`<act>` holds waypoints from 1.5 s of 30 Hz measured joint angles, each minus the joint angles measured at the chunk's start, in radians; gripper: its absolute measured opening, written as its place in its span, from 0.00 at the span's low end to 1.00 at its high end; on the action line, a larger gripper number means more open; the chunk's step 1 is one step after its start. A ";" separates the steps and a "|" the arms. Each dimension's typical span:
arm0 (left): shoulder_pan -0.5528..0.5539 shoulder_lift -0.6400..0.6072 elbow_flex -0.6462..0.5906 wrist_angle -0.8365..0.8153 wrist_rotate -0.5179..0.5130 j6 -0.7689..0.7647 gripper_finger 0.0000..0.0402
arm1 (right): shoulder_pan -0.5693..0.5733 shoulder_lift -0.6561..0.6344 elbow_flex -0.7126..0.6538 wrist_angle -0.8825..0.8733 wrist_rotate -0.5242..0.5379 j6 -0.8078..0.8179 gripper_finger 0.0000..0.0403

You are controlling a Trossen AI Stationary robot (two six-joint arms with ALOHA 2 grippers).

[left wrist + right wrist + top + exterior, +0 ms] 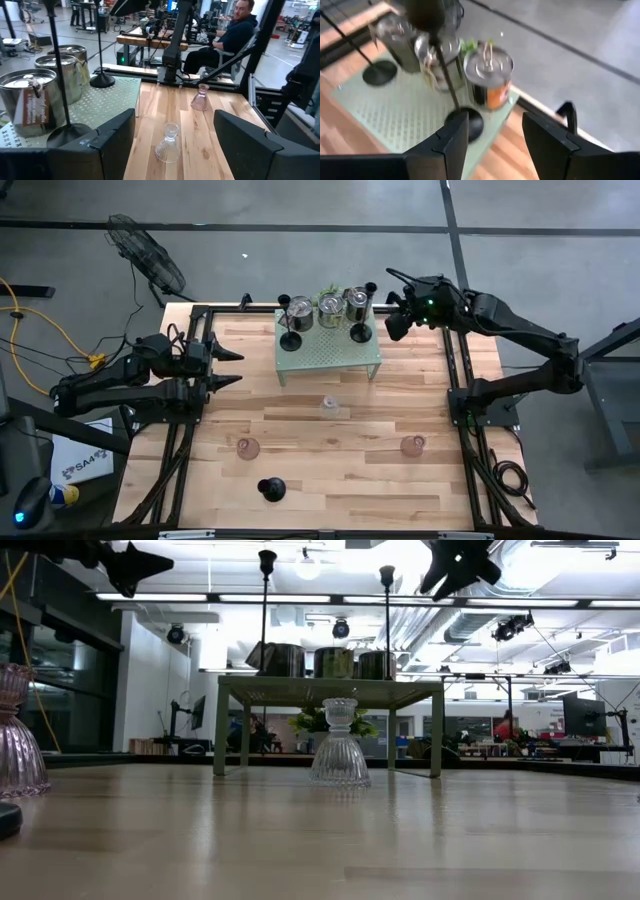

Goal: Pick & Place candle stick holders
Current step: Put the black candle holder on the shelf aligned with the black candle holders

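right tool [393, 313]: raised beside rack [330, 355], fingers apart, empty | left tool [232, 368]: wide, waiting at left edge

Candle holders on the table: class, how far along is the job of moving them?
Done: two black holders stand on the green rack. In hand: nothing; the right gripper, open, hangs beside the rack, and the left gripper waits open. Left: the clear holder, two pink ones and a black one on the table.

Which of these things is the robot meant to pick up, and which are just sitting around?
For the job: two black stemmed holders on the rack, clear glass holder, two pink glass holders, black holder.

Just there: green rack, silver tins, plant, fan.
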 joint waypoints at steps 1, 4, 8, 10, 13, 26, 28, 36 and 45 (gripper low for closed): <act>0.000 0.000 0.000 0.000 0.009 0.000 0.66 | 0.000 0.000 0.000 -0.021 -0.012 0.004 0.44; 0.000 0.000 0.000 0.000 0.012 0.000 0.66 | 0.003 0.000 0.000 -0.083 -0.041 0.020 0.44; 0.000 0.000 0.000 -0.022 0.023 0.000 0.66 | 0.050 0.000 0.000 -0.147 -0.029 0.028 0.44; 0.000 0.001 0.000 -0.028 0.033 0.000 0.66 | 0.083 -0.002 0.000 -0.167 -0.011 0.043 0.44; 0.000 0.001 0.000 -0.043 0.033 0.000 0.66 | 0.143 -0.004 0.000 -0.191 0.027 0.073 0.44; 0.000 0.008 -0.001 -0.169 0.154 -0.173 0.66 | 0.387 -0.067 -0.177 -0.251 0.286 0.281 0.44; -0.001 0.020 -0.001 -0.174 0.200 -0.175 0.66 | 0.413 -0.112 -0.257 -0.238 0.310 0.348 0.44; -0.001 0.088 -0.001 -0.169 0.276 -0.154 0.66 | 0.531 -0.337 -0.550 0.008 0.280 0.418 0.44; -0.115 0.104 -0.001 -0.124 0.207 -0.152 0.66 | 0.613 -0.517 -0.775 0.345 0.204 0.333 0.44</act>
